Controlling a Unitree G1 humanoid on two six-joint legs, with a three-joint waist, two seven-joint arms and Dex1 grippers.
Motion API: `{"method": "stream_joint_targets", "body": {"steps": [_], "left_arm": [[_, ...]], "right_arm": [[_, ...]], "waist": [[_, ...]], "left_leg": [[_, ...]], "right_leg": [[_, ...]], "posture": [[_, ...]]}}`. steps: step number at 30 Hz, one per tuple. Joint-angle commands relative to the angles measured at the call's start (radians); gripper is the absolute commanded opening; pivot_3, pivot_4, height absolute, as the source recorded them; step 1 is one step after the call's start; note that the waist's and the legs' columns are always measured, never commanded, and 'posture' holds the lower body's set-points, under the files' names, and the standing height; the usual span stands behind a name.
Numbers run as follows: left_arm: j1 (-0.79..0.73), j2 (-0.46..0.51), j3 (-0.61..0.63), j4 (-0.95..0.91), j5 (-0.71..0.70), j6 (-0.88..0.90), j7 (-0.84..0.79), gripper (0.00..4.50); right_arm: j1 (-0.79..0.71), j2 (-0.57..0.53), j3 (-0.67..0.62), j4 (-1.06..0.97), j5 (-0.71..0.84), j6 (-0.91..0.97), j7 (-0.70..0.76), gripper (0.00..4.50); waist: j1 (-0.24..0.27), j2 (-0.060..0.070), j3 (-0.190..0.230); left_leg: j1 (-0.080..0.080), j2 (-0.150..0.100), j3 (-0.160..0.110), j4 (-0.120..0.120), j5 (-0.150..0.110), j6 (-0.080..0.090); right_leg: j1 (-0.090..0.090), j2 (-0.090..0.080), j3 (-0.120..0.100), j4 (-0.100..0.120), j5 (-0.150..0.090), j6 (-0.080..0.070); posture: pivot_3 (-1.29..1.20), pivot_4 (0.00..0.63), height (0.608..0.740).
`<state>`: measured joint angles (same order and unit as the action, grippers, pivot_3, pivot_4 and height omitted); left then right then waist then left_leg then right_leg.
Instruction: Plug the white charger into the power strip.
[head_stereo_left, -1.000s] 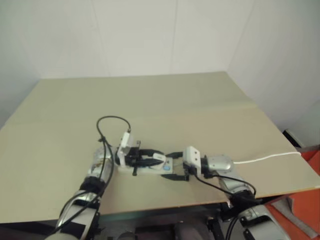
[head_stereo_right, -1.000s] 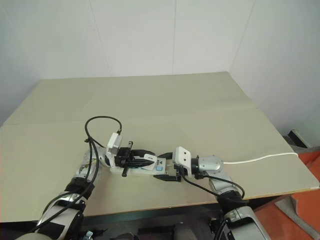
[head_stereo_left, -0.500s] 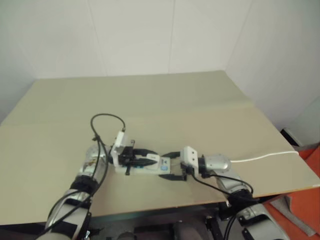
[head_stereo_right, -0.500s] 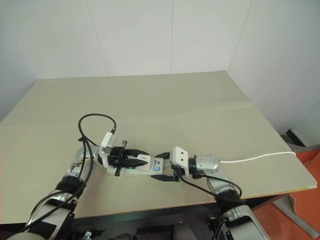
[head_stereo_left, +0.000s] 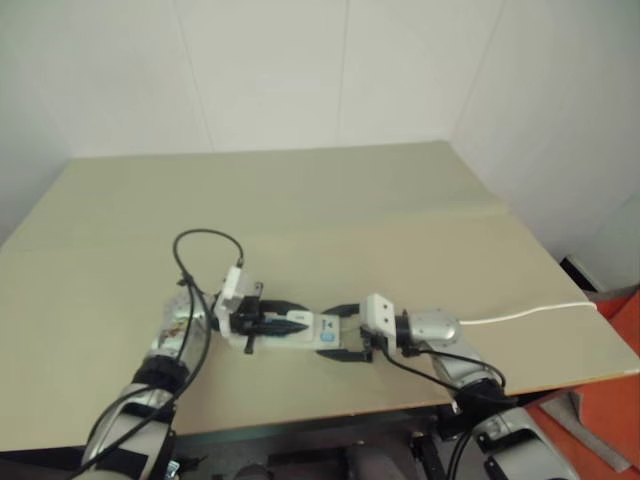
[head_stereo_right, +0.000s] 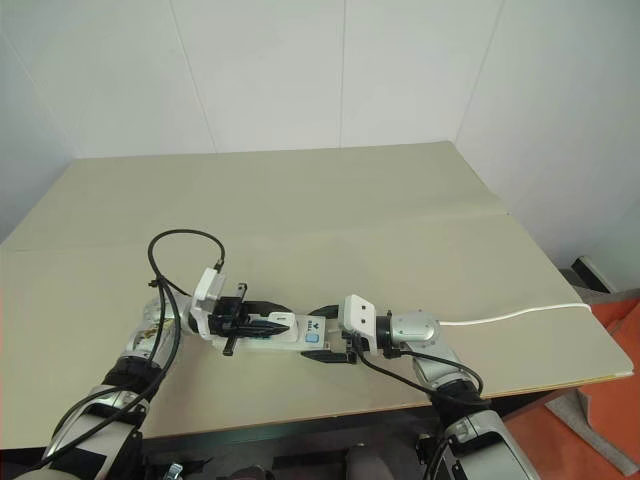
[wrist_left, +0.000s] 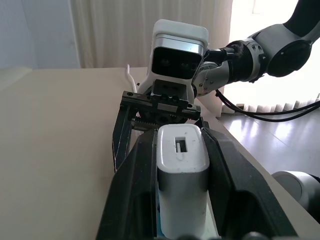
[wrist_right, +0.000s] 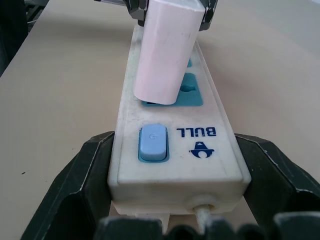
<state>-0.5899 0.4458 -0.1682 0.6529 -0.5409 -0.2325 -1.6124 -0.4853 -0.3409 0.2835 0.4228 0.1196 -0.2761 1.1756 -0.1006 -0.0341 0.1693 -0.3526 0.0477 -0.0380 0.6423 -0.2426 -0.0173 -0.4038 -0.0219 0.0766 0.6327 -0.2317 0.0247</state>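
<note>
The power strip (wrist_right: 199, 146), a white bar with blue socket faces and a blue switch, lies flat on the table near its front edge. My right gripper (head_stereo_right: 329, 335) is shut on its corded end, one black finger (wrist_right: 82, 172) along each long side. The white charger (wrist_right: 167, 49) stands on the strip, its base against a blue socket face; its prongs are hidden. My left gripper (head_stereo_right: 286, 322) reaches in level from the opposite side and is shut on the white charger (wrist_left: 182, 172), pinching its two sides.
The strip's thin white cord (head_stereo_right: 512, 318) trails to the right and off the table's right edge. A black cable loop (head_stereo_right: 182, 240) rises from my left wrist. The tan table (head_stereo_right: 400, 220) stretches toward the white walls behind the strip.
The head view has shifted slightly. My right gripper and the strip keep their places; my left gripper has moved the charger a little to the left along the strip, away from the switch.
</note>
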Motion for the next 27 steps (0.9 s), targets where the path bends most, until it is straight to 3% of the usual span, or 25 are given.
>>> {"method": "stream_joint_targets", "body": {"steps": [1, 16, 27], "left_arm": [[-0.004, 0.019, 0.011, 0.091, 0.095, -0.027, -0.002, 1.0], [-0.028, -0.003, -0.039, 0.094, 0.178, 0.002, 0.019, 1.0], [0.021, 0.036, -0.085, 0.098, 0.259, 0.068, 0.062, 1.0]], "right_arm": [[0.038, -0.016, 0.063, 0.029, -0.061, 0.002, 0.025, 3.41], [0.052, -0.022, 0.074, 0.018, -0.065, 0.001, 0.012, 3.41], [0.042, -0.02, 0.083, 0.035, -0.077, -0.014, 0.009, 3.41]], "waist": [[0.002, 0.0, 0.0], [0.008, 0.004, -0.007], [0.007, 0.005, -0.015]], "left_leg": [[0.0, 0.0, 0.0, 0.0, 0.0, 0.0], [0.001, -0.002, -0.001, 0.0, 0.0, 0.0], [0.001, -0.002, -0.001, 0.0, 0.0, 0.0]], "right_leg": [[0.001, 0.0, 0.0, 0.0, 0.0, 0.0], [0.004, 0.0, 0.003, -0.001, 0.0, 0.0], [0.004, 0.0, 0.003, -0.002, -0.001, -0.001]], "posture": [[0.0, 0.15, 0.74], [0.0, 0.15, 0.74], [0.0, 0.15, 0.74]]}}
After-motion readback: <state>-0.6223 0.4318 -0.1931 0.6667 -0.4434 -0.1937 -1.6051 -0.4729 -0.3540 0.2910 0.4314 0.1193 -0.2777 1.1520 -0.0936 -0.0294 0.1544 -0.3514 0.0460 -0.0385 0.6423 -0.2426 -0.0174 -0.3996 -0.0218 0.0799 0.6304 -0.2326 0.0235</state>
